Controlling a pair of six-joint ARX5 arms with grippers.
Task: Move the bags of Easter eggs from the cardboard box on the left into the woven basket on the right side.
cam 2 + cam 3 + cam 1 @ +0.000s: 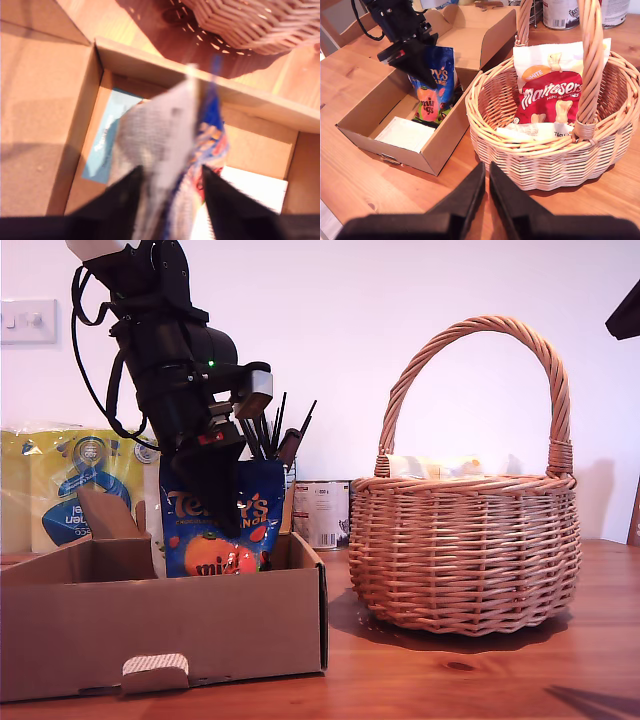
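Box (150, 630): toward the surface's left edge in the exterior view, a white card (405, 134) left inside.
First claw (228, 502): clenched on the blue bag (222, 532), lifted above the box.
Advice: raise it clear of the basket (465, 550) rim.
Second claw (486, 192): pressed together, empty.

Terry's bag (222, 520): dark blue, orange lettering, orange fruit print. Maltesers bag (551, 90): white top with orange patch, red body, pale bunny figures. Cardboard box (160, 625) plain brown; woven basket (465, 550) tan wicker; tabletop (480, 670) reddish-brown wood grain.
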